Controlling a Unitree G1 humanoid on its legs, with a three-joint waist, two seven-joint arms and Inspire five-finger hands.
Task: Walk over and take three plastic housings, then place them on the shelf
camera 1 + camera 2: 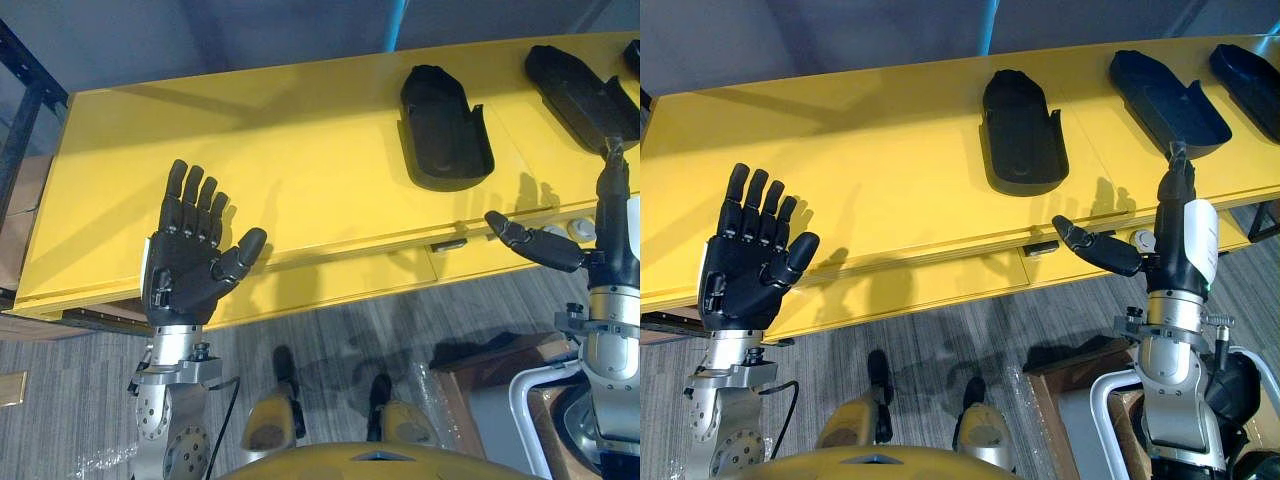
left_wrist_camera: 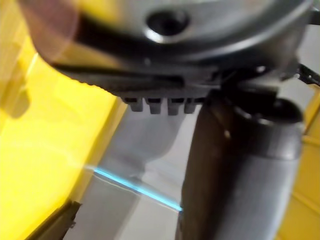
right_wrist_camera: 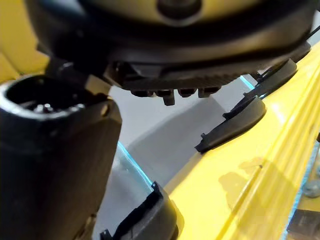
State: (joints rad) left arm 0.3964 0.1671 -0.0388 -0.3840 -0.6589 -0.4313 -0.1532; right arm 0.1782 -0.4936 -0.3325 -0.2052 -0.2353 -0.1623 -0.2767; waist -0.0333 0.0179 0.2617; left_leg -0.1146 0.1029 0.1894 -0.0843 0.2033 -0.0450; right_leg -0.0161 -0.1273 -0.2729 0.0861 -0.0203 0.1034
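**Q:** State of the hands?

**A:** My left robot hand (image 1: 745,265) is in the lower left of the frame, over the near edge of the yellow desk (image 1: 890,150). Its palm faces the camera, the fingers are straight and spread, and it holds nothing. My right robot hand (image 1: 1172,232) is at lower right, seen edge-on. Its fingers are straight and its thumb sticks out toward frame-left; it is also empty.

**Q:** And the housings?

**A:** All three are black and lie open side up on the desk. The first housing (image 1: 1023,135) is at upper centre, well apart from my left robot hand. The second housing (image 1: 1165,100) is at upper right, and my right fingertips line up with its near end, but I cannot tell whether they touch. The third housing (image 1: 1250,80) is at the far right edge.
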